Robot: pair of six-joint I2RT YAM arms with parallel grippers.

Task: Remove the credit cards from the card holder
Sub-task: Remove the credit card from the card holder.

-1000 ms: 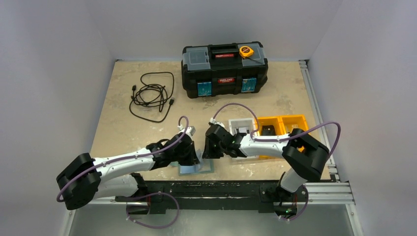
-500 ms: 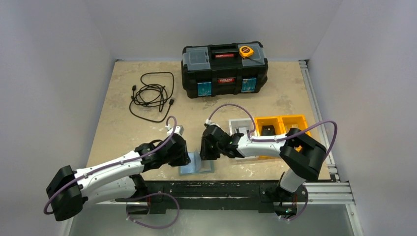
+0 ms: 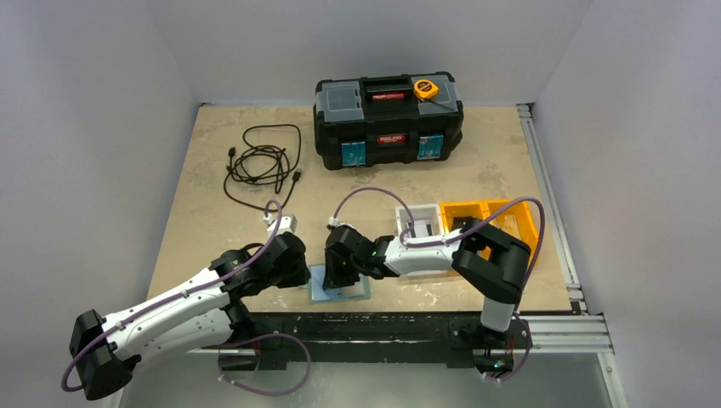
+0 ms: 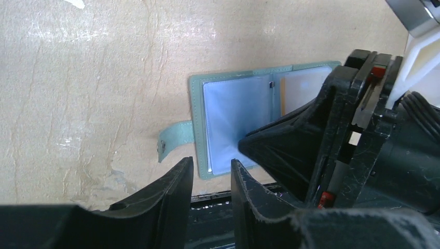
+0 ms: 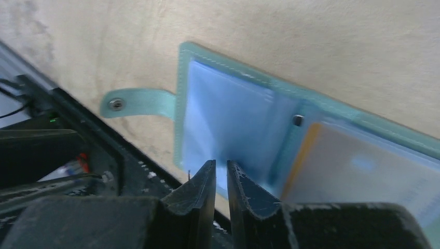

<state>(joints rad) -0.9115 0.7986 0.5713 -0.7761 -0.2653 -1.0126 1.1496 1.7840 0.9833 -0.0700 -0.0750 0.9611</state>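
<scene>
One tan-orange card (image 5: pixel 303 150) edge shows; right hand (image 5: pixel 220 166) partly covers card holder (image 4: pixel 196 119).

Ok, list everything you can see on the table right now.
card holder: one, teal, pale blue pockets, open flat at near edge
credit card: one showing, tan-orange edge, in the holder's pocket
toolbox: one, black, far middle
tape measure: one, yellow-orange, on the toolbox
cable: one, black, coiled far left
white bin: one, right of centre
orange bins: two, beside the white bin
left gripper: black, fingers apart, empty, beside the holder
right gripper: black, tips at the holder's tab-side pocket
</scene>
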